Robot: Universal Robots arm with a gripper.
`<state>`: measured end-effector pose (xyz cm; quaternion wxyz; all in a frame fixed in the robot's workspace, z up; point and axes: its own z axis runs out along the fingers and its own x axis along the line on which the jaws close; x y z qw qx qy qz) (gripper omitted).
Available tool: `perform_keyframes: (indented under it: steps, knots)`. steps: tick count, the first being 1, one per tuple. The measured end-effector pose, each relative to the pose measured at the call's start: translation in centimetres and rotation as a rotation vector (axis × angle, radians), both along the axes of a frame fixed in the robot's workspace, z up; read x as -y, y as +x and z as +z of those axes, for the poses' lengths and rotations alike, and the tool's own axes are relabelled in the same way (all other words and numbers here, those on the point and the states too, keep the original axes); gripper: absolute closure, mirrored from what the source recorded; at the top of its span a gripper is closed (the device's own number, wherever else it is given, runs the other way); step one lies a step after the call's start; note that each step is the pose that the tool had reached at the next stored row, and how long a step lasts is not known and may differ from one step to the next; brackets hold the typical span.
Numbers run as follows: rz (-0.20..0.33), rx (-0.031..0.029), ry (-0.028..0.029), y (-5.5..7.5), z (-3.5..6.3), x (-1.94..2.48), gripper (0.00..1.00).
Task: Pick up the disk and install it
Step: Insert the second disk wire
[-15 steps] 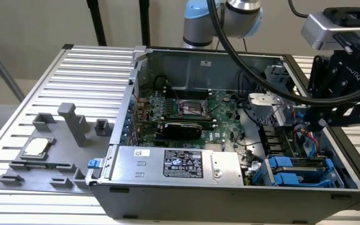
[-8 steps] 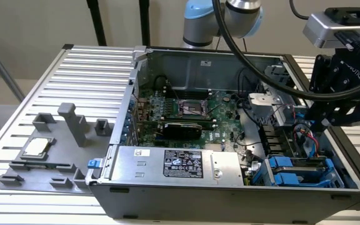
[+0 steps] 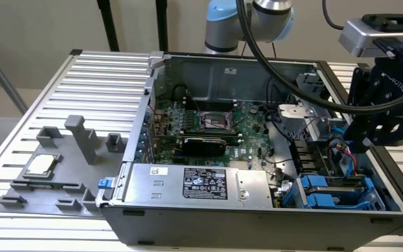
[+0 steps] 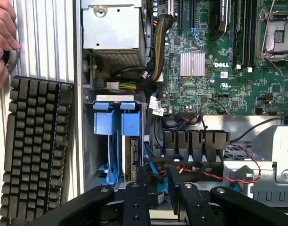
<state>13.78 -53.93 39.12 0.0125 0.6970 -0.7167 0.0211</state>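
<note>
The arm comes down from the back of the table, and its black gripper [image 3: 382,137] hangs over the case [image 3: 147,94] near the exterior view's right wall, wrist camera looking down. In the wrist view the gripper [image 4: 159,197] points into the case and its two fingers [image 4: 134,200] stand spread apart – only cables and a bit of blue plastic show through the gap, and nothing is pinched.

The case lies open on its side. In it:
- the motherboard [image 3: 209,121], flat on the floor, with an empty CPU socket
- a grey box [image 3: 194,184] with a black label, along the near wall
- the disk [image 3: 324,198], known by its blue rails, in the drive bay at the near corner on the exterior view's right, beside the grey box

In the wrist view the disk [image 4: 131,125] sits in the bay, just beyond the fingertips and apart from them – red and black wires run near it.

At the exterior view's left a grey tray [image 3: 19,202] holds a small silver chip [image 3: 40,164]. Outside the case wall, the wrist view shows a keyboard [image 4: 36,150] and a person's hand [image 4: 2,23] on the slatted table [image 4: 45,42]
</note>
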Motion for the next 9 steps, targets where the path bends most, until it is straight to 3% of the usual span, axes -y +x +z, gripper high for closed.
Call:
perform_keyframes:
  steps: [5,9]
  knots:
    - [-0.003,0.0,-0.0315,0.08,-0.34,-0.03,0.0]
    - [-0.006,0.0,-0.0501,0.09,-0.65,-0.04,0.0]
